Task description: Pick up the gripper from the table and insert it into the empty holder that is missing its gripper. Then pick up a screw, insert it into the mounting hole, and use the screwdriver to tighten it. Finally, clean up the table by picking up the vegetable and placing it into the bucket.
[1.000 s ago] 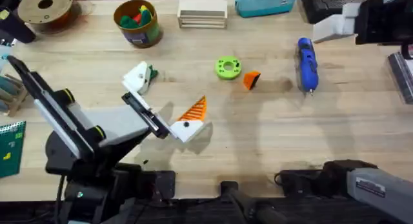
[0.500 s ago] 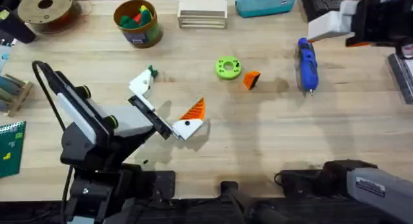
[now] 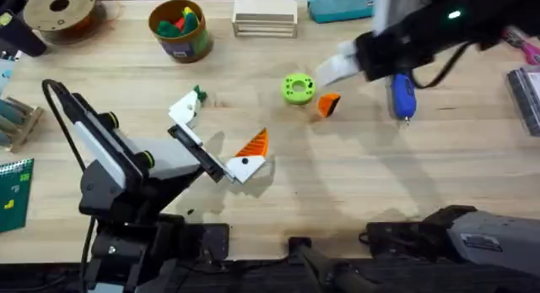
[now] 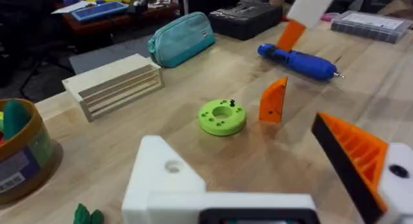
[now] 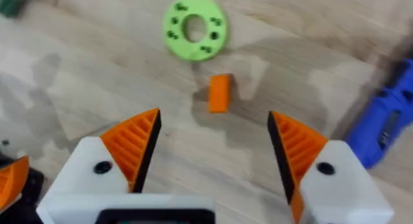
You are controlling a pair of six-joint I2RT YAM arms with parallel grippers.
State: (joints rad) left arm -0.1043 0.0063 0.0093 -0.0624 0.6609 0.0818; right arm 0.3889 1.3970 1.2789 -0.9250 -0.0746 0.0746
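A: What's the surface like?

B: A pale wooden desk (image 3: 354,170). At its far edge sit a slatted wooden block (image 3: 265,16), a teal pouch (image 3: 342,3) and the bucket (image 3: 179,29); a filament spool (image 3: 59,10) sits at the far left corner.

A: Do the views differ?

B: The right wrist view looks straight down between the right end effector (image 5: 213,137), fingers wide apart, at the gripper (image 5: 219,93) just ahead of them, with the green disc (image 5: 193,27) beyond and the screwdriver (image 5: 386,124) off to one side. The left wrist view shows the holder (image 4: 164,175), bare white, opposite an orange-tipped finger (image 4: 352,153).

A: And the left end effector (image 3: 219,137)?

B: Spread open, nothing between. The vegetable (image 3: 199,94) lies just beyond the holder's tip; the gripper is well off towards the right arm.
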